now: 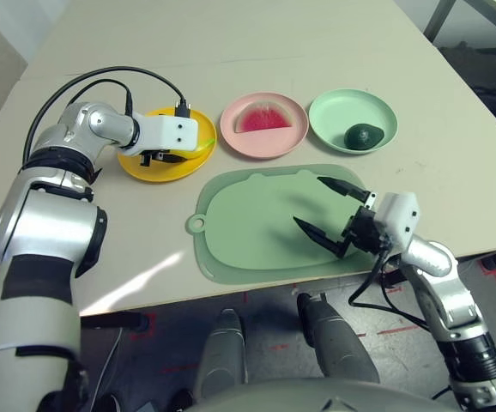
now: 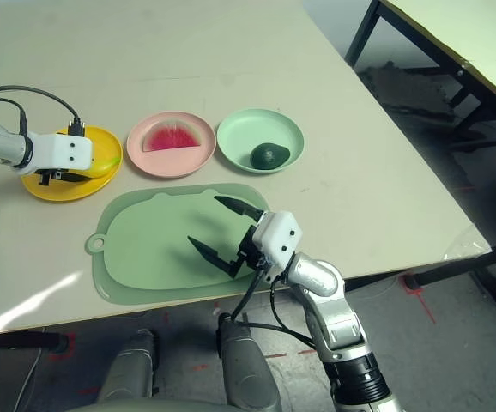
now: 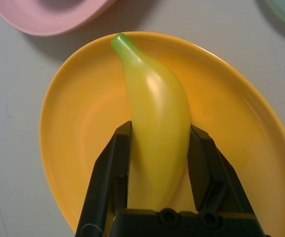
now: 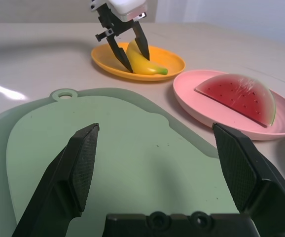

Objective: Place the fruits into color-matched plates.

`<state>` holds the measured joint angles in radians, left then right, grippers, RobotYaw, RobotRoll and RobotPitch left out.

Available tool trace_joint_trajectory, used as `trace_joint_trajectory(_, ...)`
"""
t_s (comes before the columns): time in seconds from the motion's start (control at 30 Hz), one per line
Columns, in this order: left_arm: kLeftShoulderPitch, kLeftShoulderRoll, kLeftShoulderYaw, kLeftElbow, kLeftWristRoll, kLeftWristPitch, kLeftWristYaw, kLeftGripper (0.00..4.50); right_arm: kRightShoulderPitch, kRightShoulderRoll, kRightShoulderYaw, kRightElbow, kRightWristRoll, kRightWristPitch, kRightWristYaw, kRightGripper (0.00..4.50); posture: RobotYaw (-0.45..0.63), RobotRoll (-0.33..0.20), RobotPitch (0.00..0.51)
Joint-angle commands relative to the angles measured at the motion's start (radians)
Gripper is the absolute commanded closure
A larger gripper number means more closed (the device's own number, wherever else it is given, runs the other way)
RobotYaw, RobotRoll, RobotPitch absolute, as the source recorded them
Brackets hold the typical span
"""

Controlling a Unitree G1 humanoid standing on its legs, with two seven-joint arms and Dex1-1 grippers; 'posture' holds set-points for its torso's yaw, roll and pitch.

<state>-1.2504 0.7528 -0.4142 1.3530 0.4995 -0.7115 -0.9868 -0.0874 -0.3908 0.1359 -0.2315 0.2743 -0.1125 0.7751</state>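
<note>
The table (image 1: 437,163) seen from the robot's head, with the pink plate (image 1: 265,148) as landmark. The watermelon (image 1: 263,120) lies in the pink plate, flat cut edge toward the robot. Left of the pink plate: the yellow plate (image 1: 154,171), bearing the banana (image 3: 158,108), its green stem end toward the pink plate. The left gripper (image 3: 161,125) is lowered here; its fingers stand apart by the banana's width, one against each side of the fruit. Right of the pink plate: the green plate (image 1: 338,105), with the avocado (image 1: 364,136) resting inside. On the robot's side of the pink plate: the mat (image 1: 257,223), above which the right gripper (image 1: 307,199) hovers, its fingers wide apart and holding nothing.
</note>
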Motion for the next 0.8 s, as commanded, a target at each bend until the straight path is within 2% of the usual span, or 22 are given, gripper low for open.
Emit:
trace_joint_trajectory(0.03,0.033,-0.006,-0.004,0.006,0.017,-0.009,-0.019,1.46,0.002,-0.003,-0.002,-0.005,0.009,0.009,0.003,0.0,-0.22,0.0,0.232)
trace_joint_trajectory(0.17,0.036,-0.004,0.002,0.005,0.016,-0.02,-0.029,0.14,0.008,0.0,0.004,-0.005,0.008,0.008,0.002,0.0,-0.22,0.0,0.236)
trace_joint_trajectory(0.2,0.036,-0.004,0.003,0.004,0.016,-0.021,-0.03,0.03,0.008,0.0,0.004,-0.005,0.008,0.009,0.002,0.0,-0.22,0.0,0.237)
trace_joint_trajectory(0.47,0.021,0.012,0.03,-0.002,-0.008,-0.045,-0.056,0.03,-0.005,0.01,-0.041,0.018,0.033,0.025,-0.028,0.0,-0.21,0.0,0.238)
trace_joint_trajectory(0.57,-0.001,0.006,0.141,-0.009,-0.127,-0.01,-0.108,0.03,-0.046,0.007,-0.098,0.053,0.055,0.036,-0.052,0.0,-0.21,0.0,0.236)
trace_joint_trajectory(0.67,-0.041,-0.043,0.372,-0.023,-0.367,0.171,-0.145,0.03,-0.106,-0.005,-0.169,0.105,0.075,0.047,-0.079,0.0,-0.2,0.0,0.235)
trace_joint_trajectory(0.8,-0.093,-0.046,0.564,-0.079,-0.552,0.34,-0.101,0.03,-0.197,-0.053,-0.303,0.192,0.117,0.075,-0.126,0.0,-0.19,0.0,0.236)
